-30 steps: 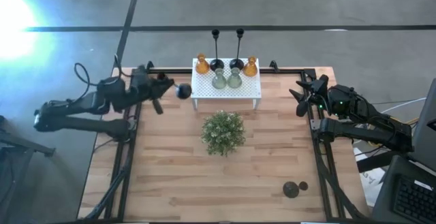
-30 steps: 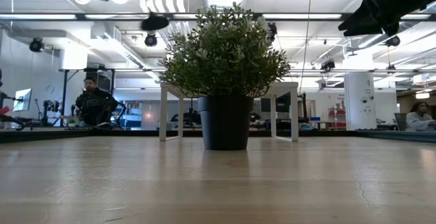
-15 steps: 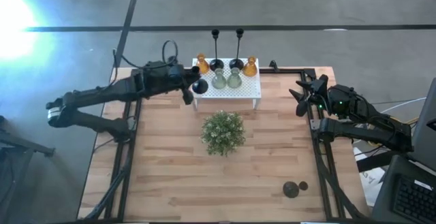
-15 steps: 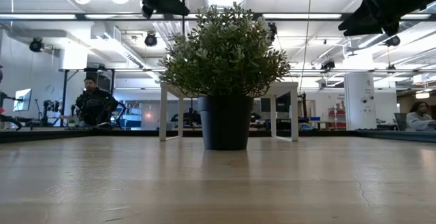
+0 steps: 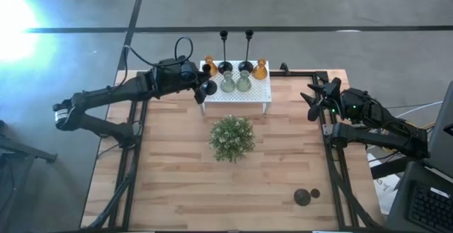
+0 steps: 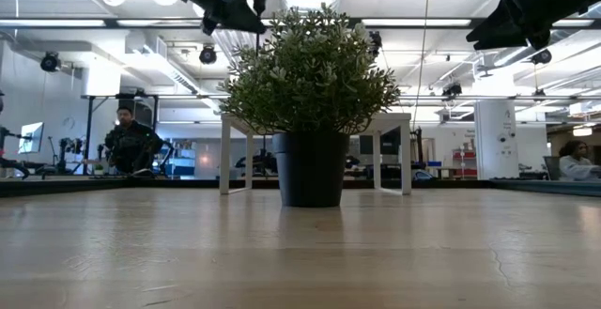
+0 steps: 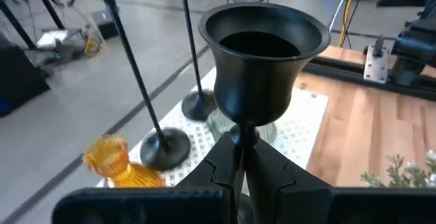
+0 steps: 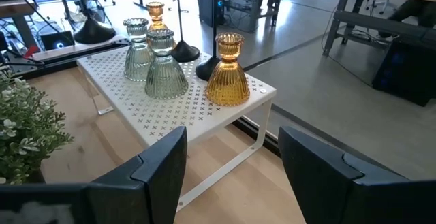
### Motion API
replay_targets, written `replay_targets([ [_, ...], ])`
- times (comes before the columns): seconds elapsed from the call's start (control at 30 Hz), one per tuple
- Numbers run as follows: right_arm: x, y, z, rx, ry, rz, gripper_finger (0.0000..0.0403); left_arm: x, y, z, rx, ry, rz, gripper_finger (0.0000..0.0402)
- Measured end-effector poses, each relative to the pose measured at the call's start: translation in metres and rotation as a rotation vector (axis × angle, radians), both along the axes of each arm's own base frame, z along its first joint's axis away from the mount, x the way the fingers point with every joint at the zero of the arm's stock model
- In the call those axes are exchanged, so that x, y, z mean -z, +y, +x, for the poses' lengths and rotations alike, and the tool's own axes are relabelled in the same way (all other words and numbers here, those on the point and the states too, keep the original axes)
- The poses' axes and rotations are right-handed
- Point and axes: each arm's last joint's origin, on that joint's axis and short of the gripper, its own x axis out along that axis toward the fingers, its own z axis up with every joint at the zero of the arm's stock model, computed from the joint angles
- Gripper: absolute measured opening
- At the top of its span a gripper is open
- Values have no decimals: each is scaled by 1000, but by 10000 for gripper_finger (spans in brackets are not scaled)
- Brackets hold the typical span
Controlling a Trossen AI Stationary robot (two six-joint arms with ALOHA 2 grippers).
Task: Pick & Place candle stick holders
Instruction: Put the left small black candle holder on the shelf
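Left gripper [image 5: 204, 89] has travelled from over the bench's left side to the left end of the white perforated stand [image 5: 255, 89] within the last second. Over the last half second it moves only slightly closer. It carries a short black holder [image 7: 262, 60], pinched at the stem just under the cup. Judgement: placement on the stand is imminent; the free spot looks to be the stand's near-left corner.

Already on the stand, along its far edge: two amber glass holders [image 5: 209, 67] at the outer ends, two tall black holders [image 5: 224, 66] between them, two pale greenish holders [image 5: 228, 83] just in front. A second short black holder [image 5: 302, 197] lies near the bench's front right corner, not yet collected.

Right gripper [image 5: 313, 99] waits over the bench's right edge, unmoved, fingers [image 8: 158, 166] spread and empty.

View differences:
- Left wrist view alone shows the grip: fingers closed on the stem, cup upright and tilted little, stand directly beneath.
- High view gives the layout of the stand and the leftover holder, but the carried piece reads only as a dark blob.
- Low view: the plant [image 6: 310, 102] hides the stand top; only the stand's legs, both arms overhead and the carried holder show.
- Right wrist view shows the glass pieces standing upright, well spaced.
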Motion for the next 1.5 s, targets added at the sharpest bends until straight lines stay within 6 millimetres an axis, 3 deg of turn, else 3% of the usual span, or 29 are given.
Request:
replay_targets([
  [0.17,0,0,0,0,0,0,224,4,4,-1,-18,-2,-25,19],
  [0.6,0,0,0,0,0,0,224,38,16,-5,-53,-27,-81,19],
  [1.1,0,0,0,0,0,0,224,55,22,-8,-49,-54,-100,19],
  [1.5,0,0,0,0,0,0,224,55,22,-8,-24,-57,-98,19],
])
